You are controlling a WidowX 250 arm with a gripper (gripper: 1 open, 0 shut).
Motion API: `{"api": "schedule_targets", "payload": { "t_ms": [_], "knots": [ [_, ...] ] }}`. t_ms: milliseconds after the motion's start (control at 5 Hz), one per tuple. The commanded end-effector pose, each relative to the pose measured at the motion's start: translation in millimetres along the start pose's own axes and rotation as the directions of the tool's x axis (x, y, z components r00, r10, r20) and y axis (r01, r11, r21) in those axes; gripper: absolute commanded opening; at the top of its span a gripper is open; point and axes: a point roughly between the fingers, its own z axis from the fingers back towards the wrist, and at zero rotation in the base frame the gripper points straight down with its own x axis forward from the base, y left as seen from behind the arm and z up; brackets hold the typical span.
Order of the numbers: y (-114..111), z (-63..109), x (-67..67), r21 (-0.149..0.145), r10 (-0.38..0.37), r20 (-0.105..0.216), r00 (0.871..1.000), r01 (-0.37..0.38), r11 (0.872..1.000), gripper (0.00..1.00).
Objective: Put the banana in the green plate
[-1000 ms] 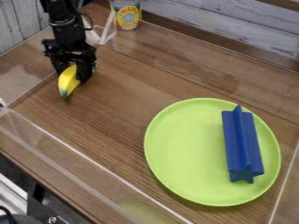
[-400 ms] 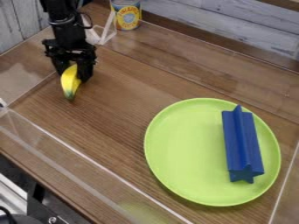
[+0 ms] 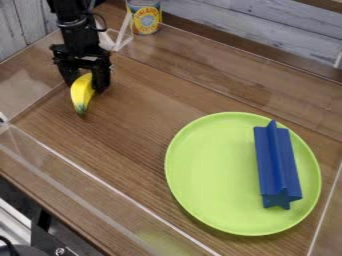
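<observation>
The small yellow banana [image 3: 82,93] lies on the wooden table at the upper left, its upper end between the black fingers of my gripper [image 3: 82,78]. The gripper points straight down over it and its jaws stand open, one finger on each side of the fruit. Far off at the lower right rests the large lime-green plate [image 3: 214,175], with a blue elongated block [image 3: 277,163] lying on its right half.
A yellow-labelled can [image 3: 144,16] stands at the back behind the arm. Clear plastic walls [image 3: 40,140] edge the table on the left and front. Bare wood lies between the banana and the plate.
The jaws have spread wider around the banana. The banana has settled slightly lower and more upright in the picture; the arm has stayed in place.
</observation>
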Motion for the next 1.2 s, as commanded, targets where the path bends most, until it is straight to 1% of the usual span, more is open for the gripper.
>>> {"api": "schedule_targets", "payload": {
  "t_ms": [0, 200, 600, 800, 1000],
  "knots": [
    [2, 12.2, 7.2, 0.014, -0.004, 0.044, 0.999, 0.004, 1.0, 0.0],
    [-2, 17.5, 5.4, 0.016, -0.01, 0.041, 0.999, 0.01, 1.0, 0.0],
    [-15, 48.0, -2.7, 0.025, -0.026, 0.063, 0.998, 0.024, 0.999, 0.0],
    [-35, 86.2, -13.7, 0.021, -0.037, 0.126, 0.991, 0.034, 0.999, 0.0],
    [-60, 117.7, -31.4, 0.003, -0.042, 0.164, 0.986, 0.042, 0.999, 0.0]
  ]
}}
